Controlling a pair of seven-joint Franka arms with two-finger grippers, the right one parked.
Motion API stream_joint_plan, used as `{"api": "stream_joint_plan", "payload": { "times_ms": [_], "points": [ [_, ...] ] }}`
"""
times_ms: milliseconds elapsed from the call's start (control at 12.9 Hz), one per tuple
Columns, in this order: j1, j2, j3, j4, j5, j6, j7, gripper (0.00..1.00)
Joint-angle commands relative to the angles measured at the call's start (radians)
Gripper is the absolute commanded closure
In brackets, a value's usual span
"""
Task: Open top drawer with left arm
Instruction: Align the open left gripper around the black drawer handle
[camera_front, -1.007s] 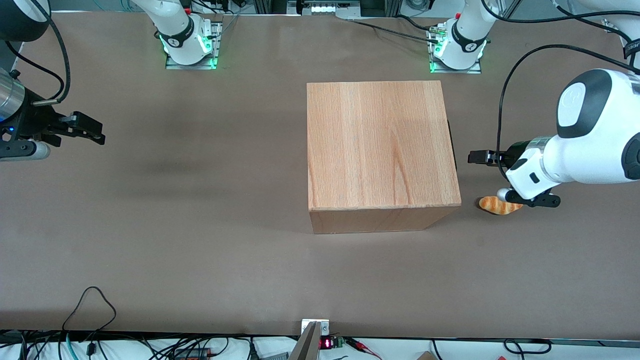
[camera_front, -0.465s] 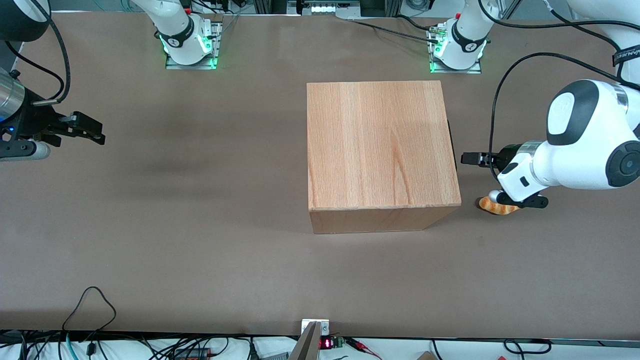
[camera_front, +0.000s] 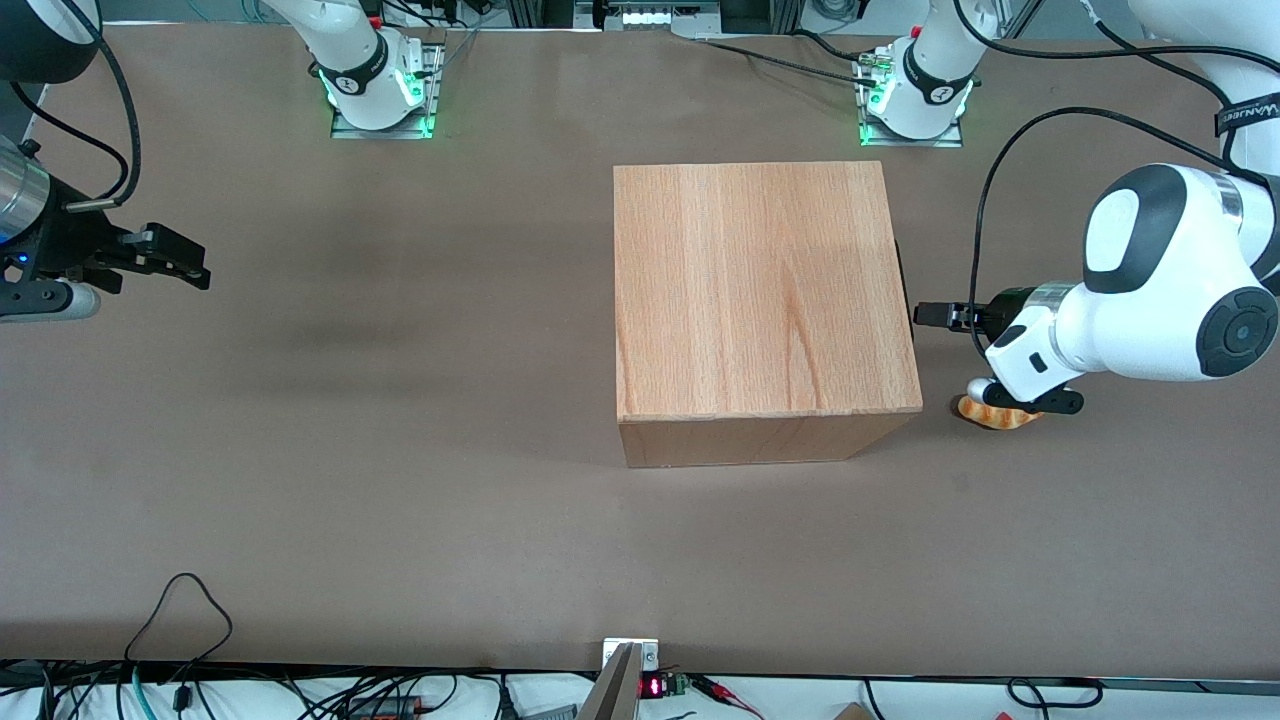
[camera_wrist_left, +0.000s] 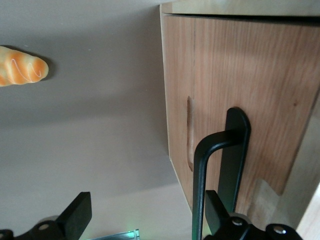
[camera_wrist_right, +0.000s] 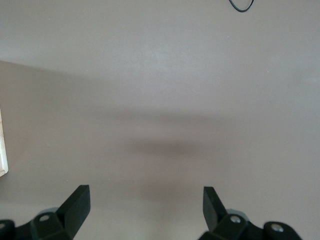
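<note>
The left arm (camera_front: 1150, 300) is creeping closer to the cabinet (camera_front: 760, 290), its gripper (camera_wrist_left: 145, 217) spread wide and nearing the black handle (camera_wrist_left: 220, 165) of the still-closed top drawer (camera_wrist_left: 240, 90), readying a grasp.

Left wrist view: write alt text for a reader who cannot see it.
The open gripper reaches the black bar handle on the shut top drawer, one finger right against the bar. An orange bread-like toy lies on the brown table nearby.
</note>
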Motion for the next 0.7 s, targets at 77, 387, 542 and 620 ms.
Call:
{"api": "stream_joint_plan", "payload": {
  "times_ms": [77,387,542,620],
  "points": [
    [0.002,-0.021,0.003,-0.039,-0.049,0.012,0.022,0.0],
    [0.002,-0.018,0.003,-0.04,-0.049,0.014,0.02,0.0],
    [0.005,-0.017,0.003,-0.043,-0.049,0.027,0.02,0.0],
    [0.01,-0.015,0.003,-0.05,-0.049,0.03,0.02,0.0]
  ]
}}
